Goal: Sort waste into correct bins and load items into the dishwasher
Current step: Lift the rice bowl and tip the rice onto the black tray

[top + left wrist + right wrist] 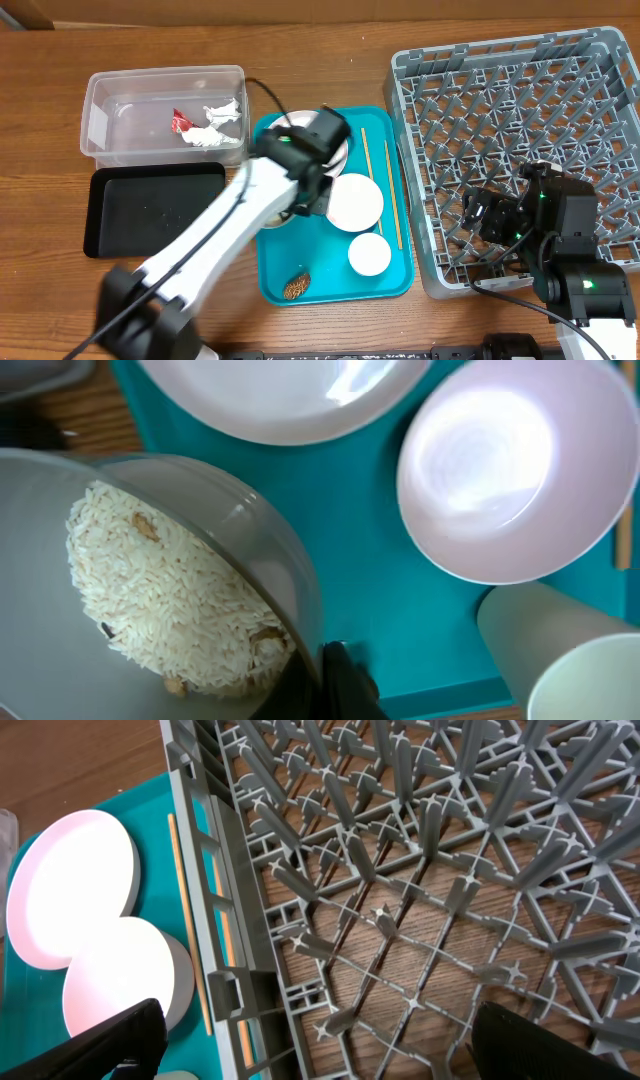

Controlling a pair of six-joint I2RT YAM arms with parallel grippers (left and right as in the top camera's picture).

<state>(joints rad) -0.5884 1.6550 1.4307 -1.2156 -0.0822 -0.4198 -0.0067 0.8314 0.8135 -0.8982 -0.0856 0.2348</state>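
We can read no text, label, brand or number in any view. The red wrapper in the tub is too small for us to make out any print on it.

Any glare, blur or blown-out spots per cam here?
Overhead: even light, left arm slightly smeared, rack sharp. Left wrist: glare patches on the plate and empty bowl; rice bowl close and soft. Right wrist: that bowl and the plate blown out pinkish-white; its own fingers dark and out of focus.
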